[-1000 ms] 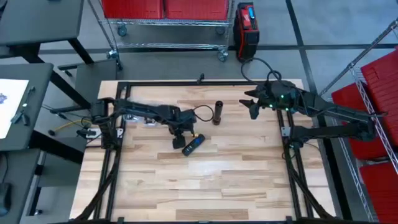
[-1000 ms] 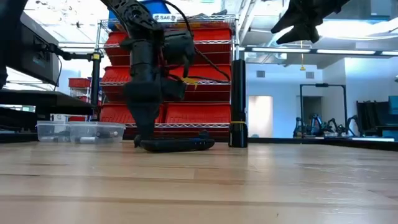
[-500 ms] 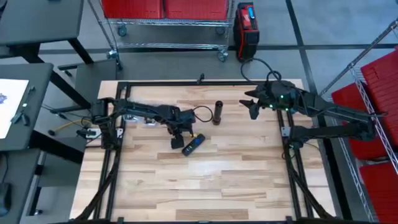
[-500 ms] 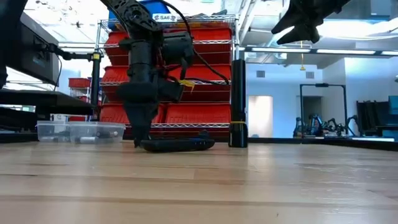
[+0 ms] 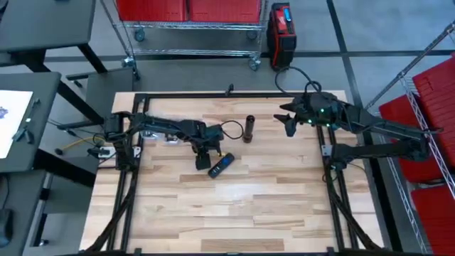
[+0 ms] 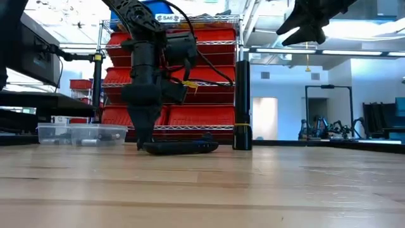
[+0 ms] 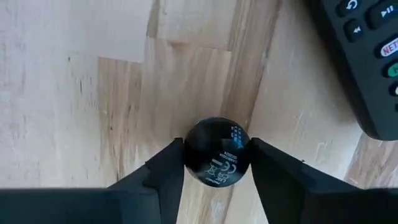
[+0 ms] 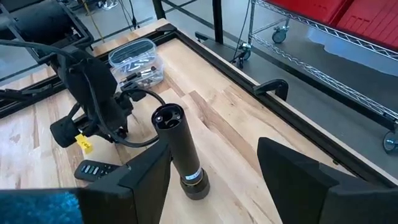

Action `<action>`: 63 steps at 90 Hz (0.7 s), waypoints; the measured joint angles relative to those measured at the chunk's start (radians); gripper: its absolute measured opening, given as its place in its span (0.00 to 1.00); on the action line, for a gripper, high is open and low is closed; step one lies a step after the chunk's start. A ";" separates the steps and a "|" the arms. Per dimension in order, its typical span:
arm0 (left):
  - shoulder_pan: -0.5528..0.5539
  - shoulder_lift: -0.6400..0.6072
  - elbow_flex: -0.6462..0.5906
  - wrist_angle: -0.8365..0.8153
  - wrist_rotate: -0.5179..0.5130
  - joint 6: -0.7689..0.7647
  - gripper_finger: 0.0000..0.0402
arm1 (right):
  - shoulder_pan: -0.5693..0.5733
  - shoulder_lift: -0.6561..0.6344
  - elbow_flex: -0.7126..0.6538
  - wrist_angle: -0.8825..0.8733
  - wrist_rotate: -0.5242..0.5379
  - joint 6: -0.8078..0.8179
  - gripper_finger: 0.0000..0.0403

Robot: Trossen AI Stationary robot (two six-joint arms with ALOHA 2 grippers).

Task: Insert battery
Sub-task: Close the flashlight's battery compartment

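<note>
Though the left arm has sunk slightly over the last second, little else has shifted. Left gripper (image 7: 214, 163) now hangs low over the worktop (image 5: 234, 206), jaws closed on the battery (image 7: 216, 152), held end-on just beside the remote (image 5: 220, 165), which lies flat, apparently buttons up. Battery is still down at the worktop, so pickup isn't done; insertion not begun. Flashlight (image 5: 249, 129) stands upright mid-worktop, untouched, well apart from the remote. Right gripper (image 8: 214, 168) waits high at the far right, jaws wide open, empty, facing the flashlight. Clear plastic box (image 8: 135, 61) sits near the left arm.
</note>
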 joint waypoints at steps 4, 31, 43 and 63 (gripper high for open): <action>0.000 0.000 0.000 0.001 0.000 0.000 0.38 | 0.000 0.000 0.000 0.000 0.000 0.000 0.56; 0.000 -0.002 -0.016 0.032 0.000 -0.004 0.40 | 0.000 0.000 0.000 -0.001 0.000 0.000 0.56; 0.000 -0.002 -0.016 0.033 0.000 0.003 0.38 | 0.000 0.000 0.000 -0.003 0.000 0.000 0.56; 0.000 -0.003 -0.016 0.035 0.001 -0.023 0.28 | 0.000 0.000 0.000 -0.003 0.000 0.000 0.56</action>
